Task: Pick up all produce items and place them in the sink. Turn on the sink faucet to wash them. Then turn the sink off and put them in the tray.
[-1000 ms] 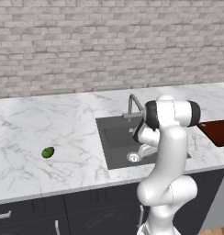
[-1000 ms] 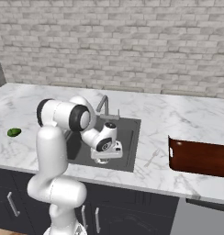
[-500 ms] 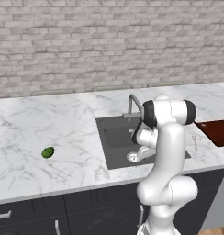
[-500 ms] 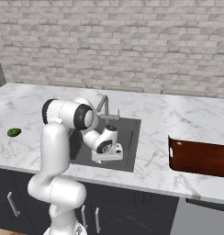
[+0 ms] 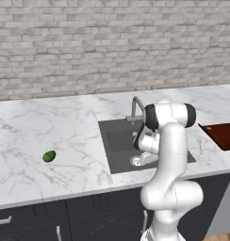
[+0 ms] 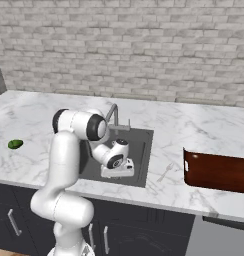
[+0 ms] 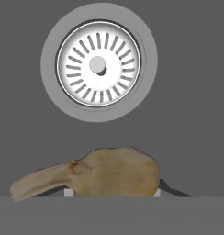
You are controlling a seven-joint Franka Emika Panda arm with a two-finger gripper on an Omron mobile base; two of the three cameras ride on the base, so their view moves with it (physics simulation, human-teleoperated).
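Observation:
The tan-brown lumpy produce piece (image 7: 109, 172) sits between the fingers of my gripper (image 7: 112, 193), which is shut on it just above the sink floor (image 7: 192, 114), close to the round silver drain (image 7: 98, 64). The piece hides most of both fingertips. From the base, my gripper (image 5: 138, 160) (image 6: 116, 172) reaches down into the dark grey sink (image 5: 118, 141) (image 6: 145, 150), below the bent faucet (image 5: 135, 106) (image 6: 114, 112). The green lime-like fruit (image 5: 49, 156) (image 6: 15, 144) lies on the marble counter far to the left. The reddish-brown tray (image 5: 223, 134) (image 6: 219, 172) lies right of the sink.
White marble counter (image 5: 65, 136) runs both sides of the basin, with a brick wall (image 5: 112, 47) behind. Dark cabinet fronts (image 5: 88, 216) lie below the counter edge. A small fork-like thing (image 6: 166, 171) lies on the counter between sink and tray.
The arm's elbow has drifted a little sideways. The hand stays low in the sink with the tan piece still in its grip.

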